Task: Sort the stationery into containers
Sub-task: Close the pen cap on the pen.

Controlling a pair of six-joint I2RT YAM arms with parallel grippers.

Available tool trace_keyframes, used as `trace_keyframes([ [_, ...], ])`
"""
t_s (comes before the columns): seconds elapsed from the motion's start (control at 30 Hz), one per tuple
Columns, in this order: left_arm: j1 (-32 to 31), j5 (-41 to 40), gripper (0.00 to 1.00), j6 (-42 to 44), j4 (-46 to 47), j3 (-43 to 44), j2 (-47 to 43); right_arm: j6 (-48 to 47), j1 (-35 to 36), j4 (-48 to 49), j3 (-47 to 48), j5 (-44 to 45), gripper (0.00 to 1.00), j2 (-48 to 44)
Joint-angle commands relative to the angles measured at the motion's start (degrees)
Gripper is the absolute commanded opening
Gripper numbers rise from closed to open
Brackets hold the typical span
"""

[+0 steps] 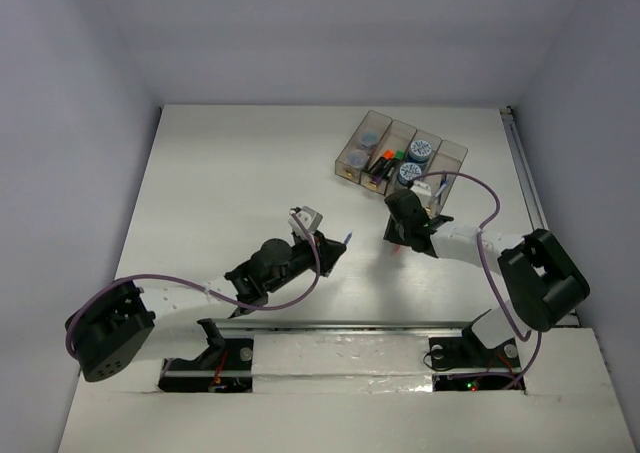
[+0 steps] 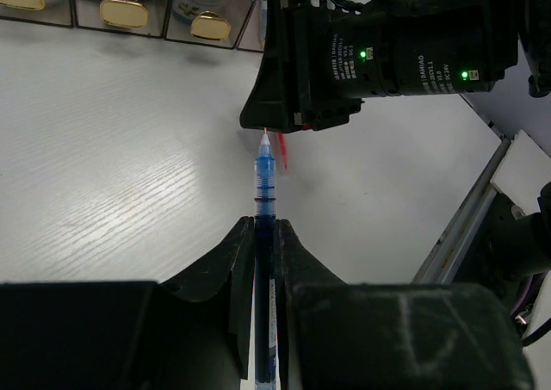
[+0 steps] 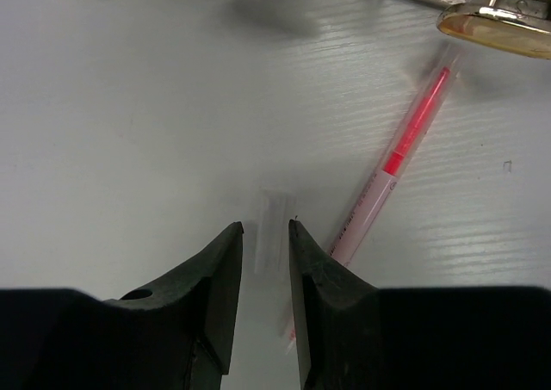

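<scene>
My left gripper (image 1: 330,241) (image 2: 263,222) is shut on a thin blue pen (image 2: 263,183), which sticks out forward towards the right gripper. My right gripper (image 1: 397,239) (image 3: 265,226) is low over the table and open by a narrow gap. A small clear pen cap (image 3: 274,228) lies on the table between its fingertips. A red pen (image 3: 398,159) lies just right of its right finger, pointing at the containers (image 1: 400,156). These bins hold blue-white rolls (image 1: 421,150) and short markers (image 1: 383,161).
The bins' gold clasps (image 2: 124,9) face the arms. A metal rail (image 1: 350,325) runs along the near edge and another (image 1: 525,173) along the table's right side. White walls enclose the table. The two grippers are close together in front of the bins.
</scene>
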Motion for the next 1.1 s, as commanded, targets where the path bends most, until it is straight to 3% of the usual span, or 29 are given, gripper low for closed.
trace_keyframes([
  [0.0, 0.3, 2.2, 0.00, -0.7, 3.7, -0.2, 0.4, 0.4, -0.2, 1.4, 2.8, 1.7, 0.34, 1.3],
  [0.37, 0.3, 2.4, 0.00, -1.3, 4.6, -0.1, 1.2, -0.2, -0.2, 0.6, 3.7, 1.4, 0.31, 3.2],
  [0.63, 0.3, 5.2, 0.00, -1.9, 6.5, -0.7, 0.9, 0.0, -0.2, 3.3, 2.9, 1.6, 0.08, 0.7],
  [0.83, 0.3, 6.7, 0.00, -2.8, 9.3, -1.5, 0.6, 1.3, -0.2, 12.2, 1.0, -2.0, 0.03, -6.6],
  [1.07, 0.3, 4.3, 0.00, -3.4, 8.7, -1.4, -2.7, 9.0, 0.4, 25.7, -4.4, -5.7, 0.01, -17.0],
])
